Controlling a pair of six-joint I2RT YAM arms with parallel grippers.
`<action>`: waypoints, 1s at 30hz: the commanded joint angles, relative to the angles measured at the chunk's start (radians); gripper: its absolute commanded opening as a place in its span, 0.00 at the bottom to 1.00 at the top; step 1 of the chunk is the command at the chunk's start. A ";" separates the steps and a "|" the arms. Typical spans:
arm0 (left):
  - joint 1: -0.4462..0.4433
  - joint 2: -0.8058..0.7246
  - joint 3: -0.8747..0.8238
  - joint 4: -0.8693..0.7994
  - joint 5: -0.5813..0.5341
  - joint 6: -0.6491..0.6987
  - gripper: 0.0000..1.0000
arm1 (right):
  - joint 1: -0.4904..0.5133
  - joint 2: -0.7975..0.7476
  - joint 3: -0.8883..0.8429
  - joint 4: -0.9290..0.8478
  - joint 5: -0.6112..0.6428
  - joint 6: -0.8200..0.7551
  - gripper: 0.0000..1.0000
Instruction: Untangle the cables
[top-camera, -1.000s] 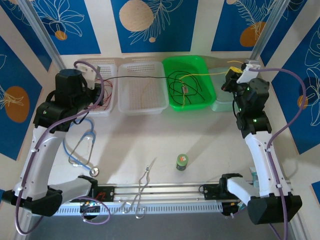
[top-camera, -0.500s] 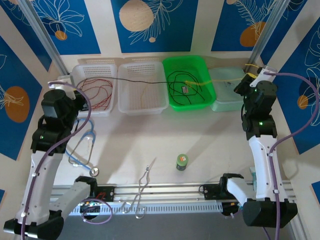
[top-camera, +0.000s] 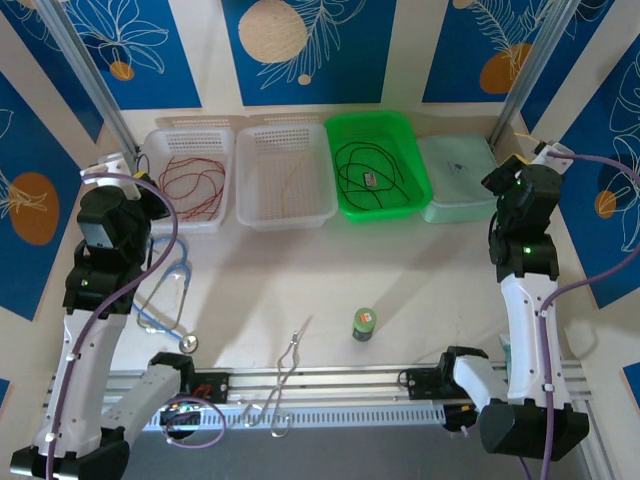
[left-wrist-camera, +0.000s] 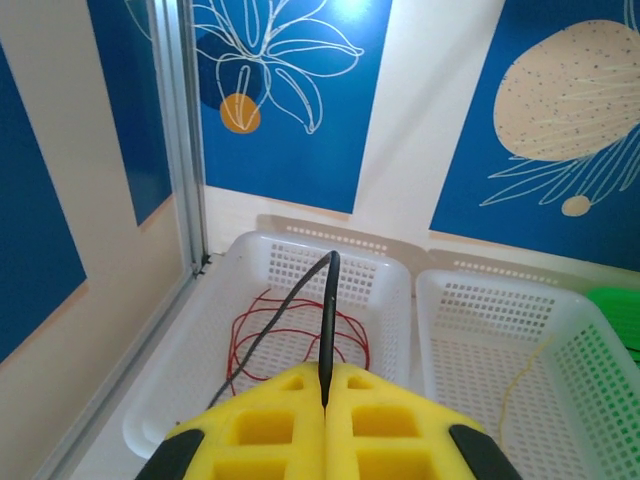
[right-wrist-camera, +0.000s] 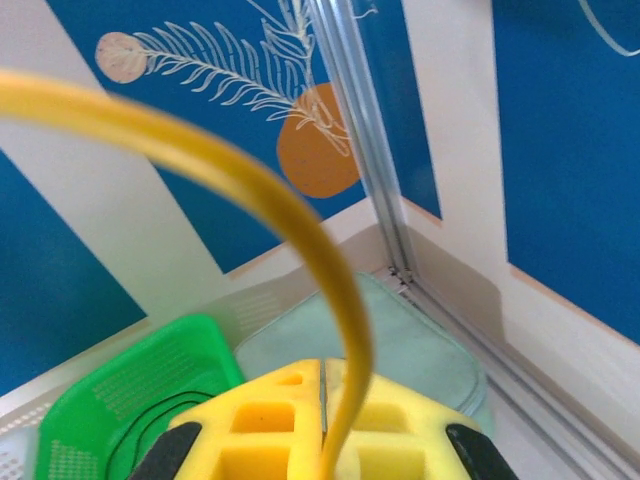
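While I am watching the left wrist feed, the left gripper (left-wrist-camera: 325, 378) is pinching a black cable (left-wrist-camera: 329, 310) between its pressed-together yellow fingers (left-wrist-camera: 260, 425). That cable is rising from the seam and bending back down toward the left white basket (left-wrist-camera: 300, 240), where a red cable (left-wrist-camera: 290, 322) is lying in loose loops. A thin tan strand (left-wrist-camera: 503, 395) is lying in the middle white basket (left-wrist-camera: 480, 300). The right gripper (right-wrist-camera: 325, 375) is squeezing a yellow cable (right-wrist-camera: 343, 310), which is arching up and leftward above the green basket (right-wrist-camera: 100, 410) and the pale-green tray (right-wrist-camera: 410, 350). From above, I am seeing a coil of black cable (top-camera: 368, 160) resting in the green basket.
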 joint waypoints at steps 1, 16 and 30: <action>0.014 -0.009 -0.005 0.036 0.061 -0.018 0.00 | 0.003 -0.014 0.038 0.046 -0.107 0.031 0.00; 0.013 -0.029 -0.090 0.026 0.264 -0.158 0.00 | 0.370 0.157 0.367 0.207 -0.321 -0.055 0.00; 0.013 -0.123 -0.241 0.032 0.328 -0.286 0.00 | 0.628 0.647 0.884 0.307 -0.325 -0.148 0.00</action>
